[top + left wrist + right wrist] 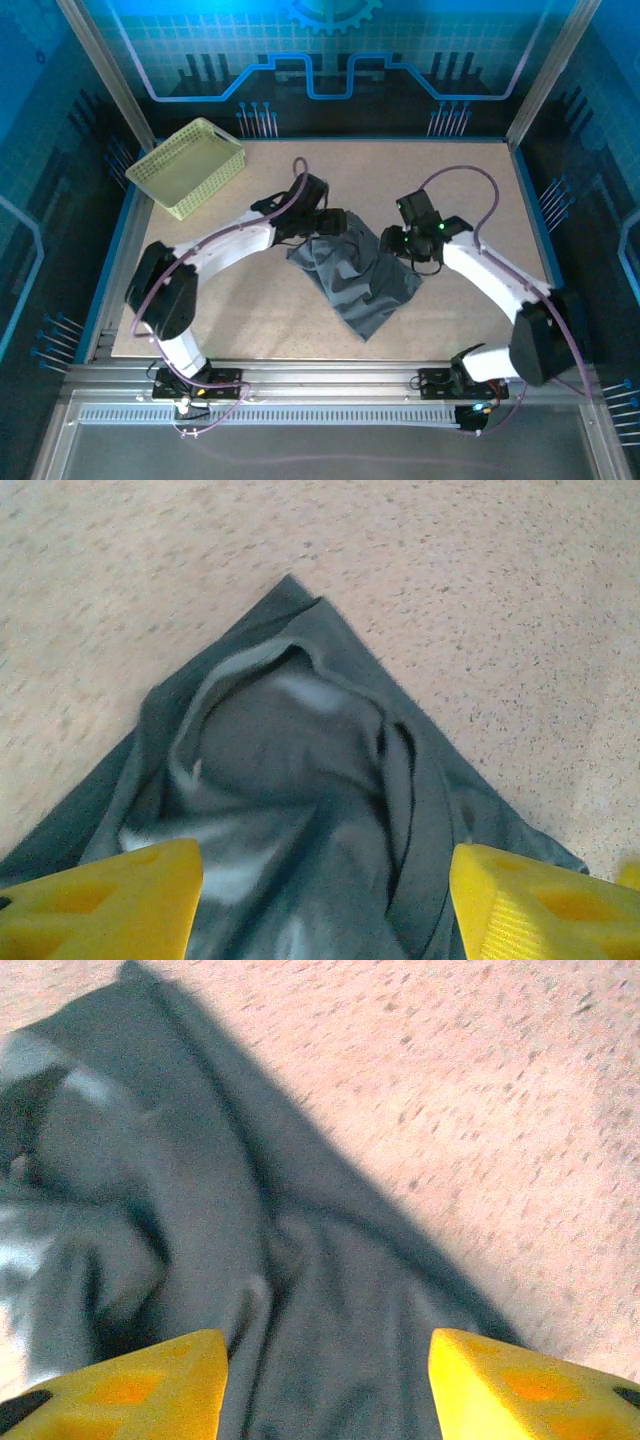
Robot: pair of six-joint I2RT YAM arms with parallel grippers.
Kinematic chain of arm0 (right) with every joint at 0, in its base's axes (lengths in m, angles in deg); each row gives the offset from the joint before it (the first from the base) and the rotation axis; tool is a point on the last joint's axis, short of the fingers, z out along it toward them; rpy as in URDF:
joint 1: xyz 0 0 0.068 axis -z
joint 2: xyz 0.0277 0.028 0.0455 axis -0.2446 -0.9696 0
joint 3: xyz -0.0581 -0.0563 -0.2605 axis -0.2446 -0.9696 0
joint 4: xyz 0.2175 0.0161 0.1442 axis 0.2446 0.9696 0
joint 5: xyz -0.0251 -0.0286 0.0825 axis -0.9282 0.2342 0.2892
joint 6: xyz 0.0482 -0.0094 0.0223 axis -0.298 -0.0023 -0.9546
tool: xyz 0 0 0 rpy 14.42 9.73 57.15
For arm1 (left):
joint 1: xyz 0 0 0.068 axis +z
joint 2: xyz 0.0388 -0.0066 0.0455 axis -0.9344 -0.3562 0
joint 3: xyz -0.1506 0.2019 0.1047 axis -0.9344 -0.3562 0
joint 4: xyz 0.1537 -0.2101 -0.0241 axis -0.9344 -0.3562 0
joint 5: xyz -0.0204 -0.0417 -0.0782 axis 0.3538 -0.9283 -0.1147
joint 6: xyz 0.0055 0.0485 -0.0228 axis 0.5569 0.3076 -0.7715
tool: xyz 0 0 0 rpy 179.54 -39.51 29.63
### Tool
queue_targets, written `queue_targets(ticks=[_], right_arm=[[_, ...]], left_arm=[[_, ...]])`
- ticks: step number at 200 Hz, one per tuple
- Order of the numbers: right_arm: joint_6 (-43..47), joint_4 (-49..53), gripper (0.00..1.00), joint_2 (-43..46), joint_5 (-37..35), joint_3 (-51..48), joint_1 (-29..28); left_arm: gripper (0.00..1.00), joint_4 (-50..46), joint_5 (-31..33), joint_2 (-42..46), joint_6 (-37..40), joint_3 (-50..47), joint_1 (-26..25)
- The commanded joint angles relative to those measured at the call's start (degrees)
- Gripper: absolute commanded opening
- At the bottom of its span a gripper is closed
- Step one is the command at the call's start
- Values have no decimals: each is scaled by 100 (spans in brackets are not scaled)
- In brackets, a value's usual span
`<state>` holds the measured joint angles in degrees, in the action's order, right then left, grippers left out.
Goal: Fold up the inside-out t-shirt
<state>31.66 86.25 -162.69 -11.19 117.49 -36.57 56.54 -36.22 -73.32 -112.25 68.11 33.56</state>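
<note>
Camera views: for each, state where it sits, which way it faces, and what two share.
Top external: high behind the robot, looking down on table, left arm, right arm, t-shirt, basket.
Left wrist: on the left arm, facing down at the t-shirt, left gripper showing.
Right wrist: likewise, right gripper over t-shirt.
Shared: the t-shirt.

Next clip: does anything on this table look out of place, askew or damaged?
The t-shirt lies rumpled and diagonal on the table, its collar area puckered into folds rather than spread flat. The basket sits skewed at the far left corner. No damage or spill shows.
</note>
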Motion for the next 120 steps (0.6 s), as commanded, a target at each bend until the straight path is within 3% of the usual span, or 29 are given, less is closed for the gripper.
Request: queue_targets(ticks=[1, 29, 57, 92, 120], right_arm=[[428, 93, 57, -755, 34, 194, 186], [153, 50, 57, -996, 63, -85, 280], [-237, -91, 56, -637, 274, -857, 118], [-1105, -60, 55, 132, 368, -1586, -845], [-1546, 39, 55, 531, 246, -1462, -1454]], left_arm=[[65, -6, 188, -18, -763, -723, 8], [61, 377, -13, -434, -936, -881, 20], [57, 602, -243, -1063, -613, -341, 31], [54, 511, -962, -2035, -23, 997, 66], [54, 128, -1242, -2362, 253, 1836, 56]])
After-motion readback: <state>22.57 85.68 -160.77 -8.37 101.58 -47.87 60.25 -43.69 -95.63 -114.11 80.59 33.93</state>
